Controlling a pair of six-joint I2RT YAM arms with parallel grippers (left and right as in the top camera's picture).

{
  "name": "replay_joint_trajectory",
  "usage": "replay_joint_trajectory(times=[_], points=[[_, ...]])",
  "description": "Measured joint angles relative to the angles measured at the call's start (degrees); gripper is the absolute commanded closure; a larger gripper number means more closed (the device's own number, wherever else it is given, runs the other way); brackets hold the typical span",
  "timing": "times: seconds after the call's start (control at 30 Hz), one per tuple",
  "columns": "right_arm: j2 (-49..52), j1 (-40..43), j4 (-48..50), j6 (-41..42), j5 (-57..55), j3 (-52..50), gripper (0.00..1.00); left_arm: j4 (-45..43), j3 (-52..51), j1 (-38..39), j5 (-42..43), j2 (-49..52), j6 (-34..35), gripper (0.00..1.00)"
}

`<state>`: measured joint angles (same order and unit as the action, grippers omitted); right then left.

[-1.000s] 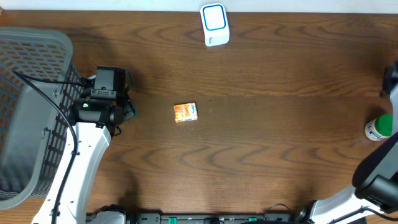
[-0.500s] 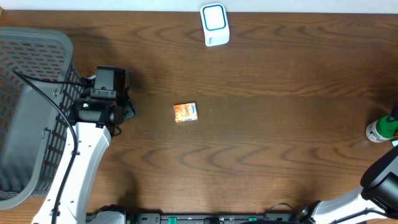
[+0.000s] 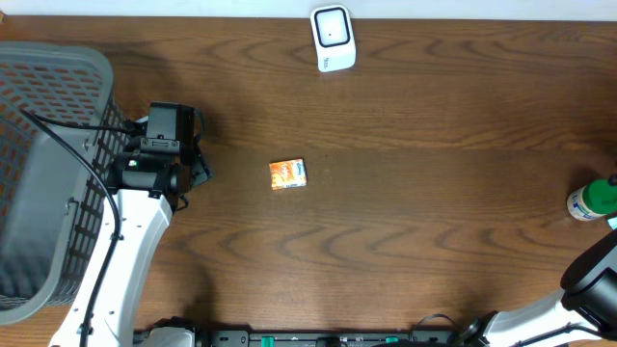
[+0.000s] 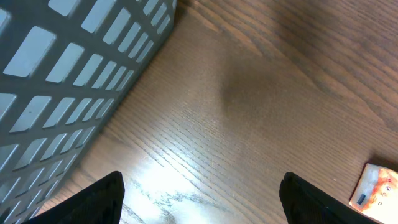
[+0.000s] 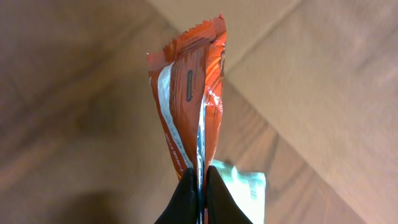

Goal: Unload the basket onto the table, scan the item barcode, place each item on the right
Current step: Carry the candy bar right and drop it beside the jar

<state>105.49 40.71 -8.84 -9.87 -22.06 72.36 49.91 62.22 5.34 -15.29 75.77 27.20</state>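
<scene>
The right fingers [image 5: 185,200] are squeezed tight together on the bottom edge of an orange packet [image 5: 189,93]. The right gripper [image 5: 200,196] holds it so that the packet stands straight up, with its zigzag top edge high above the fingers. Something white and green sits just behind the packet, too blurry to name. From above the packet cannot be seen. Only part of the right arm [image 3: 590,280] shows there, at the right edge of the table [image 3: 434,222], near a white and green bottle [image 3: 586,200].

The left fingers [image 4: 93,199] are spread wide apart. The left gripper [image 4: 205,199] holds nothing and hangs over bare wood. A grey basket [image 4: 68,74] full of holes is close on one side. On the other side a small orange box [image 4: 376,190] lies flat on the table, apart from the fingers. From above, that box lies near the middle of the table. The white scanner [image 3: 333,39] sits at the far edge, well away from both arms.
</scene>
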Motion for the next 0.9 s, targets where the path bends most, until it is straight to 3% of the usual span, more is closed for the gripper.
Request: replay_joint_trajectory(times=[0.27, 0.6, 0.63, 0.7, 0.8, 0.9], points=[[1.22, 0.0, 4.42, 0.44, 2.21, 0.7, 0.99, 0.0, 0.0, 0.0, 0.0, 0.0, 0.0, 0.2], [13.57, 0.33, 5.07, 0.55, 2.23, 1.27, 0.98, 0.0, 0.0, 0.0, 0.0, 0.0, 0.02, 0.19], [14.21, 0.33, 4.94, 0.57, 2.21, 1.27, 0.94, -0.02, 0.0, 0.0, 0.0, 0.0, 0.0, 0.19], [14.67, 0.33, 5.07, 1.27, 2.12, 1.25, 0.7, 0.0, 0.0, 0.0, 0.0, 0.0, 0.0, 0.2], [14.67, 0.33, 4.26, 1.99, 2.16, 1.6, 0.01, -0.02, 0.0, 0.0, 0.0, 0.0, 0.02, 0.2], [14.53, 0.31, 1.05, 3.72, 3.21, 3.02, 0.01, 0.0, 0.0, 0.0, 0.0, 0.0, 0.02, 0.19]])
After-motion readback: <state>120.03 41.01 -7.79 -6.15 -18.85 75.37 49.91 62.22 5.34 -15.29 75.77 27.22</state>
